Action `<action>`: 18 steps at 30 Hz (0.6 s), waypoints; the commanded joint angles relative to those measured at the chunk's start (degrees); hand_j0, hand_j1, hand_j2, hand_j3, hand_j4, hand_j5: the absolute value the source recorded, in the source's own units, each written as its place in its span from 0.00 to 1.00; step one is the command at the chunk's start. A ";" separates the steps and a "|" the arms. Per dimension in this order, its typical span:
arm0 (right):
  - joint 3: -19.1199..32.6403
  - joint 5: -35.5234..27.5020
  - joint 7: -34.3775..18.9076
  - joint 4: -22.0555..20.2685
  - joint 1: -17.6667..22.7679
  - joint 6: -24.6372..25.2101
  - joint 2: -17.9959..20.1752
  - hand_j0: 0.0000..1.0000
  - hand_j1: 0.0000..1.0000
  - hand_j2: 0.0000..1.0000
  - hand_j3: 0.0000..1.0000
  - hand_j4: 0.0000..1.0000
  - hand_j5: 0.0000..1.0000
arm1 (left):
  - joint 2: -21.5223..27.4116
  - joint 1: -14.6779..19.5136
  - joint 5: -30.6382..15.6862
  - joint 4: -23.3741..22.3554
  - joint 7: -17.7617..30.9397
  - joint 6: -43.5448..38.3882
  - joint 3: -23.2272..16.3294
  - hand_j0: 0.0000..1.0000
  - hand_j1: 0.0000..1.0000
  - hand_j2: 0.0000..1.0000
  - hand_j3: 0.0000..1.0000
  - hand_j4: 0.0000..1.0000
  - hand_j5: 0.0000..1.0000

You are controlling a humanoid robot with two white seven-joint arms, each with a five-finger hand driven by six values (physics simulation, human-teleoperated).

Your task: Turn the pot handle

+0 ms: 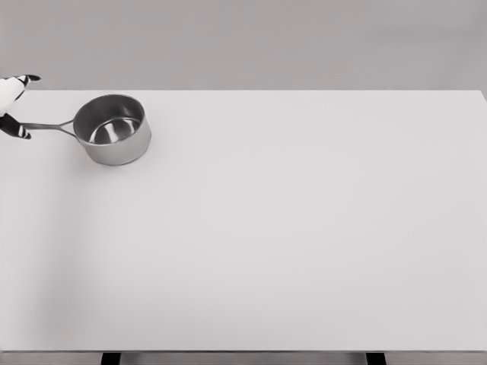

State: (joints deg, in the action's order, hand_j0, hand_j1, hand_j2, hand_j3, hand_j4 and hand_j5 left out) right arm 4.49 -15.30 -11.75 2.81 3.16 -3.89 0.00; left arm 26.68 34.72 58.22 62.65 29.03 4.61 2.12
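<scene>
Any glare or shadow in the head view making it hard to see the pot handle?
Head view: flat, even light; the pot casts only a faint shadow; soft reflections inside the bowl; the handle reads clearly to the left hand, cropped at the frame edge.

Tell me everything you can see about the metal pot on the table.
The shiny silver metal saucepan stands upright and empty near the far left corner of the white table. It has a round open bowl and a thin straight handle pointing left. At the picture's left edge, the left hand meets the handle's end; the grip itself is cropped.
</scene>
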 commanded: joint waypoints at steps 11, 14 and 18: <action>0.00 0.01 -0.03 0.00 0.00 0.03 0.00 1.00 1.00 1.00 1.00 1.00 1.00 | 1.44 0.62 -0.12 -1.74 -1.17 -0.83 0.17 1.00 1.00 1.00 1.00 1.00 1.00; 0.00 0.01 -0.03 0.00 0.00 0.03 0.00 1.00 1.00 1.00 1.00 1.00 1.00 | 1.53 0.79 -0.12 -2.09 -1.52 -0.83 0.17 1.00 1.00 1.00 1.00 1.00 1.00; 0.00 0.01 -0.03 0.00 0.00 0.03 0.00 1.00 1.00 1.00 1.00 1.00 1.00 | 1.88 0.53 -0.74 -0.95 -1.52 -0.66 -0.01 1.00 1.00 1.00 1.00 1.00 1.00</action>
State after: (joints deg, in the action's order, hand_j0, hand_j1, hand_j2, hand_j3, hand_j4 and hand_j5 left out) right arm 4.49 -15.30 -11.76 2.81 3.16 -3.87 0.00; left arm 28.40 35.07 57.80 61.29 27.60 3.85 2.20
